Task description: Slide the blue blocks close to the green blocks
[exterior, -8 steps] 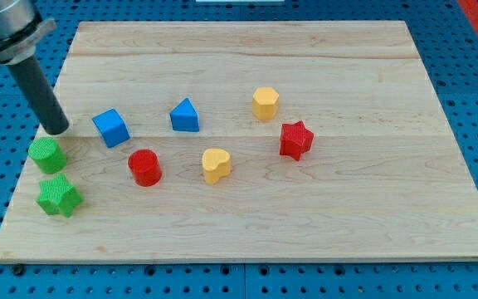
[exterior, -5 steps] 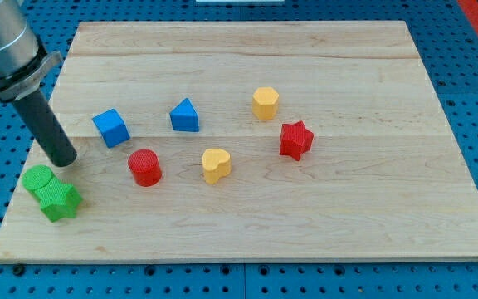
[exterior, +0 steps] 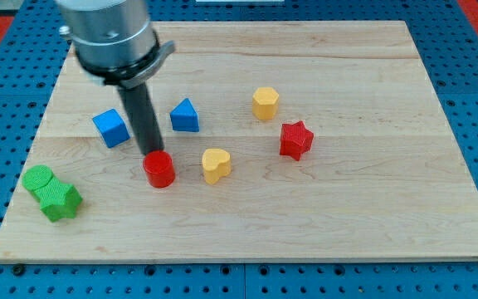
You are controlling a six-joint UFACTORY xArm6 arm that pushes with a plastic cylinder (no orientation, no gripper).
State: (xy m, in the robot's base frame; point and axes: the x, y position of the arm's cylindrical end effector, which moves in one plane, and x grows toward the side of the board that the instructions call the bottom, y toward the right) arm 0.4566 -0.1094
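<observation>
Tip: my tip [exterior: 153, 153] is down against the top edge of the red cylinder [exterior: 159, 169]; a bare rod, no jaws, holding nothing.
Blue blocks: blue cube [exterior: 110, 128] left of the rod, blue triangle [exterior: 184, 115] right.
Green blocks: green cylinder [exterior: 36, 179] touching green star [exterior: 60, 200], bottom-left, well apart from both blues.
Others: yellow heart [exterior: 216, 165], yellow hexagon [exterior: 265, 103], red star [exterior: 295, 139].
</observation>
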